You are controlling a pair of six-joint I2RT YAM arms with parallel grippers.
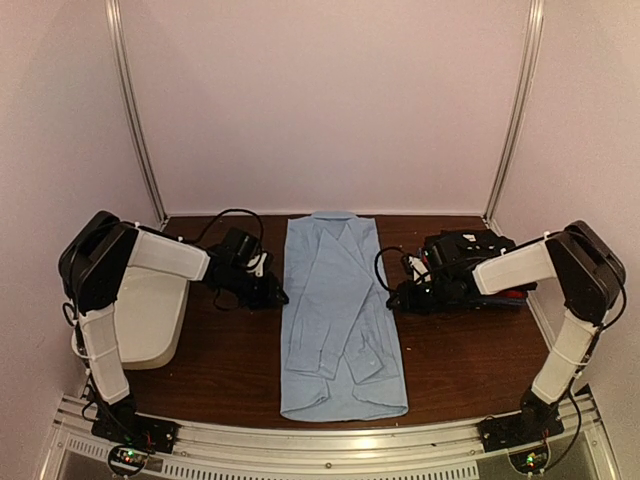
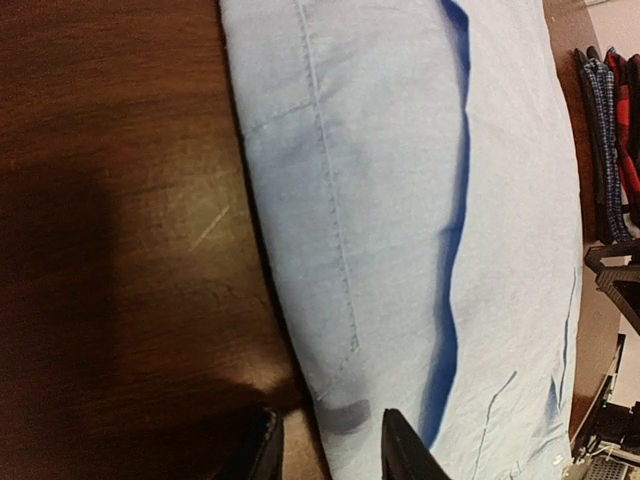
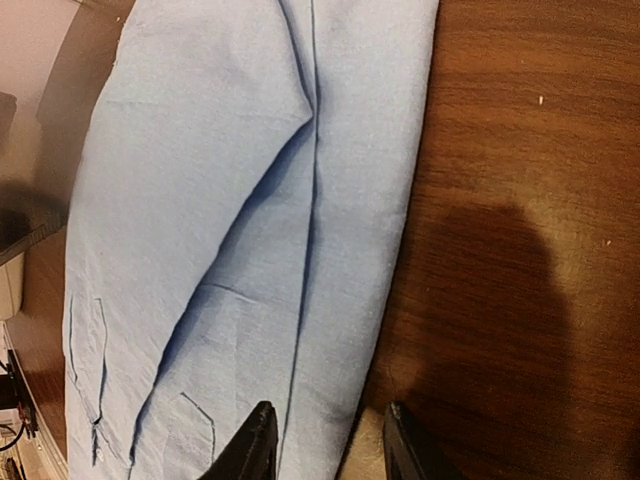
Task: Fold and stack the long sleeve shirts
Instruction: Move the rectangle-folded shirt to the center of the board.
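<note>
A dark brown wooden table [image 1: 230, 360] is being enclosed by pale walls [image 1: 330, 100]. At its centre the light blue shirt [image 1: 335, 310] is being displayed flat as a long narrow strip running near to far, with the collar at the far end and both sleeves laid lengthwise on top. Its left edge is being straddled by the left gripper [image 2: 335, 455] and its right edge by the right gripper [image 3: 325, 445]. Both pairs of fingers are being held partly apart, clamped on nothing. The folded shirts [image 2: 612, 140], blue check and red, are being seen stacked at the right, and a white tub [image 1: 150, 320] at the left.
</note>
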